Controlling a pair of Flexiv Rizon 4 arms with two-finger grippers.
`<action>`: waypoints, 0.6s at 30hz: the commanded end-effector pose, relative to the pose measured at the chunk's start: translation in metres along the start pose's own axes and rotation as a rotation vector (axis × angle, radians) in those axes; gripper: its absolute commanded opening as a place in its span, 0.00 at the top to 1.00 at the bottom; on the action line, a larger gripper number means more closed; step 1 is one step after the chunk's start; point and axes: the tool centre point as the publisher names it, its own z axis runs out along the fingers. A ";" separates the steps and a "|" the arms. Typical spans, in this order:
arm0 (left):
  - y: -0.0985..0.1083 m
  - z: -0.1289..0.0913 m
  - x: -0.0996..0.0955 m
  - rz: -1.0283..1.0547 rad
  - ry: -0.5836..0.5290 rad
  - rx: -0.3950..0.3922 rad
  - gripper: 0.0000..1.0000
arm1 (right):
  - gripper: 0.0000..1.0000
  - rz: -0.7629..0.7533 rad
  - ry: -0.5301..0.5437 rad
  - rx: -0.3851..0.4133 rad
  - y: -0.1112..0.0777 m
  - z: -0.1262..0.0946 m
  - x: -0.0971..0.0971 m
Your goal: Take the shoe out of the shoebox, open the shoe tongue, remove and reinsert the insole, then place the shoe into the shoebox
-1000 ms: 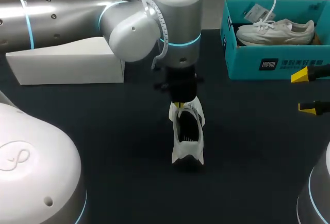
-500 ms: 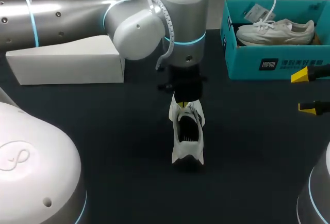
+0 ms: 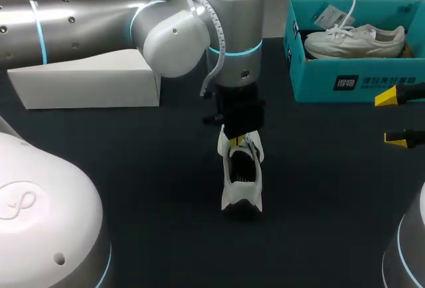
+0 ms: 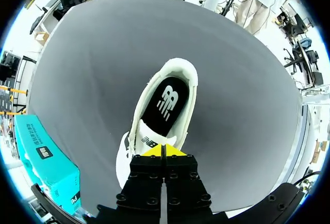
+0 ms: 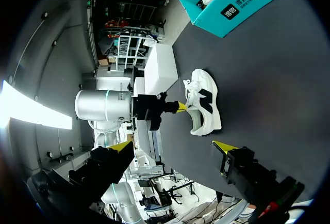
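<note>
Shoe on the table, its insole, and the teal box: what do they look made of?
Shoe: white, matte, probably fabric or synthetic leather; texture too small to tell.
Insole: black, matte, likely fabric-covered foam, with a white printed mark.
Shoebox: apparently cardboard, thin straight walls, printed teal.

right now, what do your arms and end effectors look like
The left arm is a silver-grey tube with rounded joints, glowing cyan rings, small dark screw dots and a white ribbed cable zip-tied along it. Both the left end effector and right end effector are black with bright yellow tips.
</note>
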 end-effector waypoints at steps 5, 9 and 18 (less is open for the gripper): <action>-0.004 -0.007 0.007 -0.070 -0.029 -0.063 1.00 | 0.00 0.002 -0.003 -0.008 -0.005 -0.001 0.000; -0.004 -0.007 0.007 -0.070 -0.029 -0.063 1.00 | 0.00 0.002 -0.003 -0.008 -0.005 -0.001 0.000; -0.011 -0.010 0.011 -0.186 -0.020 -0.099 1.00 | 0.00 0.002 -0.003 -0.008 -0.005 -0.001 0.000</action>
